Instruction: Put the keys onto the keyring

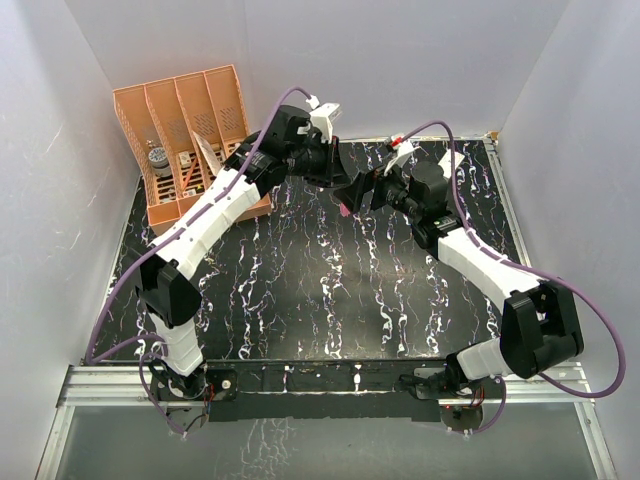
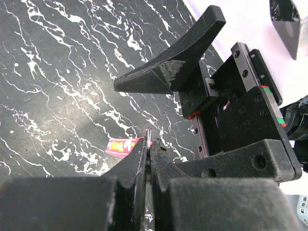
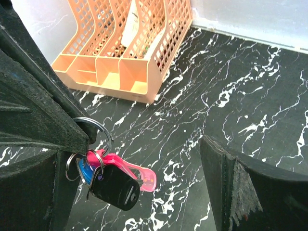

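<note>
My left gripper (image 2: 148, 147) is shut on a thin metal ring (image 2: 149, 134), held above the black marble table at the middle back. In the right wrist view that ring (image 3: 96, 129) sticks out of the black fingers on the left. Under it hang the pink keyring strap (image 3: 137, 172), a key with a blue head (image 3: 85, 171) and a black key (image 3: 115, 188), each on a small ring. My right gripper (image 3: 144, 149) is open wide beside the bunch and holds nothing. From above, the two grippers (image 1: 338, 172) (image 1: 362, 192) meet over the pink strap (image 1: 346, 210).
An orange mesh desk organiser (image 1: 190, 140) with several items in its slots stands at the back left, also in the right wrist view (image 3: 125, 53). White walls enclose the table on three sides. Purple cables loop over both arms.
</note>
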`<action>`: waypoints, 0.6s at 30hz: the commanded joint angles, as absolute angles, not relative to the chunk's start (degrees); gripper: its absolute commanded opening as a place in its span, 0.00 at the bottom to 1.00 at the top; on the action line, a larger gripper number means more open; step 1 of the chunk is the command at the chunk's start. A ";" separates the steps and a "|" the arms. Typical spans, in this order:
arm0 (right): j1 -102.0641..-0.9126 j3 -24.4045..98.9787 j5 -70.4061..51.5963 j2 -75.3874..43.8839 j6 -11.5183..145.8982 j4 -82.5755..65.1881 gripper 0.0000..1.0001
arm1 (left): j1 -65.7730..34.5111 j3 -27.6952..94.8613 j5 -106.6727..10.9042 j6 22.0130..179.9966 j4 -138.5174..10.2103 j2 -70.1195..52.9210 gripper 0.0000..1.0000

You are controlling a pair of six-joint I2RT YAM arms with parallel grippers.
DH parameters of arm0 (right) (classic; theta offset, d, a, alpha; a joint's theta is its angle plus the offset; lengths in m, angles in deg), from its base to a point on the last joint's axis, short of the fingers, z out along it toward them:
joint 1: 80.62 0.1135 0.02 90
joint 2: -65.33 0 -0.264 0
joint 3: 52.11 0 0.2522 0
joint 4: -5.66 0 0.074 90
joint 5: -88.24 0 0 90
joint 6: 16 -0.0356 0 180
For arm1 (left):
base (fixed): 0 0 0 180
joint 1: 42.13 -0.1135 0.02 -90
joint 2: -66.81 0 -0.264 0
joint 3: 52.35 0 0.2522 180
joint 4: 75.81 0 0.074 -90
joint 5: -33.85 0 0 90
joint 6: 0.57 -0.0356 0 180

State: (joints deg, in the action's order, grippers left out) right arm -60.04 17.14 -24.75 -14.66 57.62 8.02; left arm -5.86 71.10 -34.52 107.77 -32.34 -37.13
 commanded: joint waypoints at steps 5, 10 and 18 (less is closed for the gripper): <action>-62.75 16.21 -20.26 -13.22 59.81 9.45 0.98 | -5.39 70.47 -33.91 106.83 -23.69 -33.58 0.00; -63.79 15.94 -20.24 -12.85 61.64 7.23 0.98 | -5.39 70.29 -34.08 106.79 -22.54 -33.25 0.00; -65.98 14.56 -20.25 -11.67 61.97 7.67 0.98 | -5.39 71.05 -32.64 106.66 -20.90 -33.79 0.00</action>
